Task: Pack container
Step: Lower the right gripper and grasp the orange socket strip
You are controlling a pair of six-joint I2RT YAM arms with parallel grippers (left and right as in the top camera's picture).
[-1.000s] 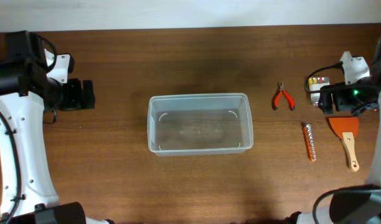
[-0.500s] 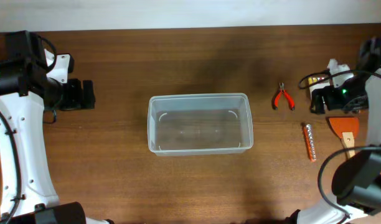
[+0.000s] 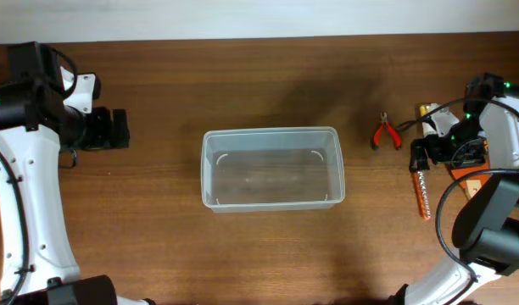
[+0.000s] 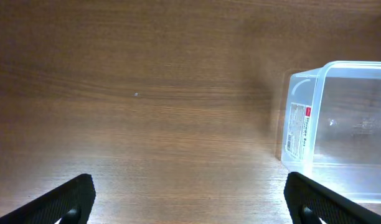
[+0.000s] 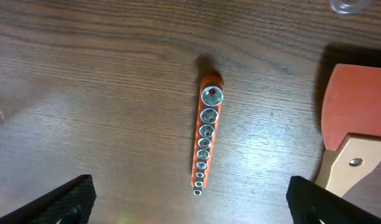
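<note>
clear container (image 3: 270, 168) centred, right claw (image 5: 192, 204) spread wide over socket rail (image 5: 205, 140), left claw (image 4: 190, 200) spread wide

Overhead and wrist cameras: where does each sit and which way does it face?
Overhead: above the table, looking down at the clear plastic rectangular tub; left tool and right tool show.
Left wrist: on the left arm, facing down at the tub's end; its fingertips show.
Right wrist: on the right arm, facing down at the orange rail of silver sockets; its fingertips show.
Shared: overhead and right wrist both show that rail.
</note>
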